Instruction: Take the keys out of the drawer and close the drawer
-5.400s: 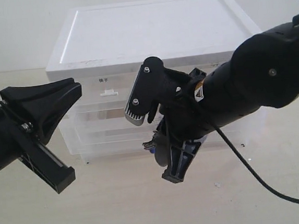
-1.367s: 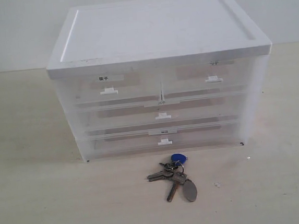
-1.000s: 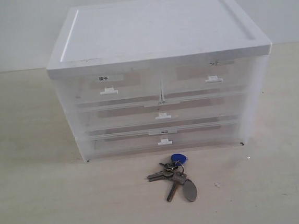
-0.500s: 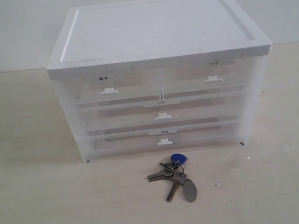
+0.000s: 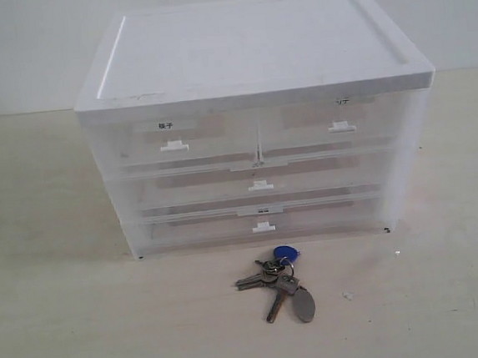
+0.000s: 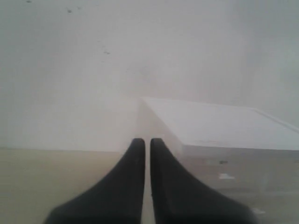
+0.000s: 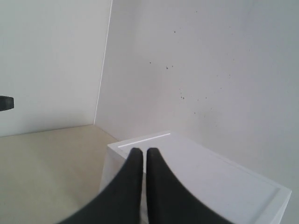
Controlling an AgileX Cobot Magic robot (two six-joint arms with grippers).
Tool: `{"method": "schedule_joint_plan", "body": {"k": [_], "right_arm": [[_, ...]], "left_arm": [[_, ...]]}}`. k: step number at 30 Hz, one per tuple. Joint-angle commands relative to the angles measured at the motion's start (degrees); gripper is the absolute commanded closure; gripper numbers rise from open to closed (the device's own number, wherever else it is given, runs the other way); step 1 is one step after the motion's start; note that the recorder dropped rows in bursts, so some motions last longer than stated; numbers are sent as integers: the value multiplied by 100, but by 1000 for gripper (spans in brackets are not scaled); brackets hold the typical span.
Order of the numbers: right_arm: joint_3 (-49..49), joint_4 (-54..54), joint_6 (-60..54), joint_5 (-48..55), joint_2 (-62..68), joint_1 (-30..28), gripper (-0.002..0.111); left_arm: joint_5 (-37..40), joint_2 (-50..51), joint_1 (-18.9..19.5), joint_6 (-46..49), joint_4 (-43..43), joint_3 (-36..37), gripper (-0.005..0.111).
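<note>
The keys [image 5: 278,281], silver with a blue oval fob and a grey oval tag, lie on the tabletop just in front of the white cabinet [image 5: 245,53]. The middle-tier drawer [image 5: 260,185] sits flush with the cabinet front, pushed in. Neither arm shows in the exterior view. In the left wrist view my left gripper [image 6: 145,141] is shut with nothing between its fingers, off to the side of the cabinet [image 6: 224,126]. My right gripper [image 7: 140,150] is shut and empty too, held away from the cabinet [image 7: 210,177] and above its top.
The cabinet has two half-width labelled top drawers [image 5: 173,139] and full-width middle and bottom drawers [image 5: 264,224], all pushed in. A beige tabletop [image 5: 84,326] surrounds it, with a white wall [image 5: 26,47] behind.
Both arms, in front of the cabinet 5.4 s ago with the keys at the right gripper, have left the exterior view. Over the last 1.4 s nothing in that view has moved.
</note>
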Motion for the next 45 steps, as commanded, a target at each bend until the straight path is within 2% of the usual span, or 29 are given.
{"method": "schedule_joint_plan", "body": {"k": [1, 3, 6, 8, 11, 13, 16, 45], "right_arm": [[32, -2, -8, 49, -21, -4, 108], [32, -2, -8, 49, -21, -4, 108], [32, -2, -8, 49, -21, -4, 108], [32, -2, -8, 49, -21, -4, 108], [32, -2, -8, 61, -21, -4, 108], [32, -2, -8, 61, -21, -4, 108], [32, -2, -8, 61, -21, -4, 108], [32, 10, -8, 62, -21, -4, 108]], "left_arm": [[-61, -11, 777, -68, 60, 500, 102], [-331, -11, 965, -68, 192, 927, 102], [-1132, -11, 992, -68, 461, 1565, 102], [-755, -11, 992, 64, 786, 1565, 102], [-681, -11, 992, 77, 1183, 1565, 102], [-549, -11, 992, 148, 1254, 1565, 102], [54, -11, 992, 230, 1254, 1565, 102], [30, -11, 992, 230, 1254, 1565, 102]]}}
